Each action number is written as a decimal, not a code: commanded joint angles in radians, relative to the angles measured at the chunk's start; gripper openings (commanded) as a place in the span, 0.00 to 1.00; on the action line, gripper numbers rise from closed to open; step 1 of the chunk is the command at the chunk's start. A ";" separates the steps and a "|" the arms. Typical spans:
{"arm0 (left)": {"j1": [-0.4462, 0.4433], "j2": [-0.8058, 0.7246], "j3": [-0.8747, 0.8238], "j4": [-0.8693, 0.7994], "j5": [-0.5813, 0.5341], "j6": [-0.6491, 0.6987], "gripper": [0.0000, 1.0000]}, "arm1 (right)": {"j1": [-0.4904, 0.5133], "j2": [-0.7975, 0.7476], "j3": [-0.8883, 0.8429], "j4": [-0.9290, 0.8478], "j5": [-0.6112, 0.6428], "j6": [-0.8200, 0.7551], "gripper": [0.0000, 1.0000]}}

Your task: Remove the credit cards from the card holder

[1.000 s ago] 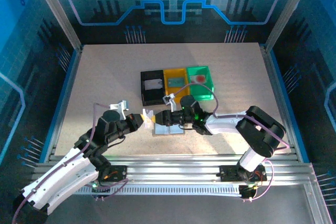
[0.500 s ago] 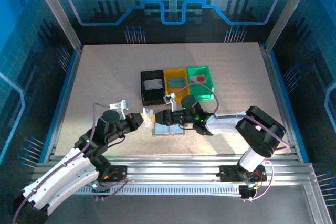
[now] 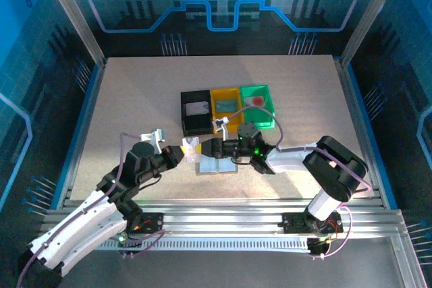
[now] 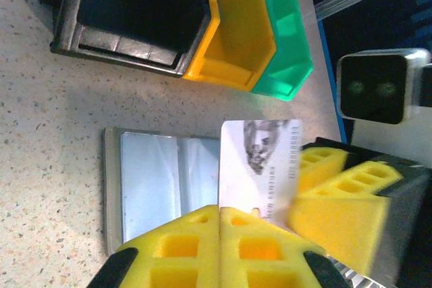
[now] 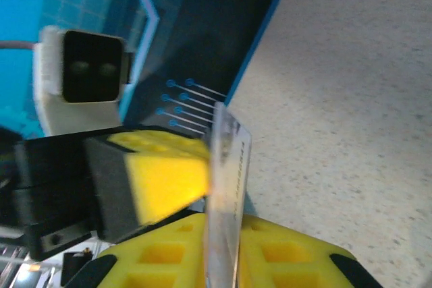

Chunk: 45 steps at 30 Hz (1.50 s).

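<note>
- The right gripper is closing on a credit card. In its wrist view the card stands as a thin line between the two yellow pads.
- The left gripper has its jaws pressed together with the card held between them. Its tips grip the card, and the near edge of the card is hidden behind them.
- The card is held up in the air, clear of the open card holder, which lies flat on the table, on the near side of the black bin, yellow bin and green bin.
- The printed face looks toward the left arm, and the thin edge looks toward the right wrist camera. The long axis seems to run from the left tips away toward the bins, but one end is hidden, so this is not sure.
- The step in hand is probably to hand this card from the left gripper to the right. The right grip should be firm. Only then should the left tips open and draw back, so that they do not push the card askew.
</note>
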<state>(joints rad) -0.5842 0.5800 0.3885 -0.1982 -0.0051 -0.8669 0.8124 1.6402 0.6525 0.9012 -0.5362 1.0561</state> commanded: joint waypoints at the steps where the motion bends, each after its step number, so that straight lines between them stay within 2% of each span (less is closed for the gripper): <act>1: -0.002 0.005 -0.021 0.000 0.022 -0.017 0.00 | 0.010 -0.011 0.006 0.104 -0.055 0.002 0.17; 8: -0.001 0.003 -0.009 -0.009 0.013 -0.007 0.00 | 0.003 -0.029 -0.008 0.056 -0.029 -0.015 0.00; 11: -0.001 -0.004 0.000 -0.023 0.008 0.000 0.00 | -0.014 -0.063 -0.024 0.021 -0.004 -0.029 0.00; 14: -0.002 -0.029 -0.006 -0.024 0.011 -0.015 0.26 | -0.049 -0.113 -0.051 0.003 0.034 -0.019 0.00; 18: -0.001 -0.074 -0.041 0.007 0.023 -0.057 0.45 | -0.094 -0.194 -0.099 -0.004 0.117 0.010 0.00; 24: -0.007 -0.102 -0.117 0.181 0.049 -0.171 0.58 | -0.096 -0.271 -0.137 0.014 0.256 0.057 0.00; 28: -0.035 -0.083 -0.142 0.312 0.031 -0.213 0.60 | -0.086 -0.279 -0.155 0.079 0.325 0.105 0.00; 34: -0.136 0.020 -0.136 0.537 -0.042 -0.237 0.61 | -0.052 -0.279 -0.164 0.121 0.431 0.140 0.00; 40: -0.207 0.182 -0.126 0.767 -0.080 -0.263 0.56 | -0.009 -0.263 -0.154 0.160 0.496 0.164 0.00; 45: -0.229 0.247 -0.101 0.855 -0.103 -0.258 0.51 | 0.015 -0.255 -0.160 0.174 0.528 0.175 0.00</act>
<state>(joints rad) -0.8013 0.8150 0.2588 0.5213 -0.0662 -1.1263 0.8089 1.3792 0.5026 1.0164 -0.0696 1.2171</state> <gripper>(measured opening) 0.513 0.039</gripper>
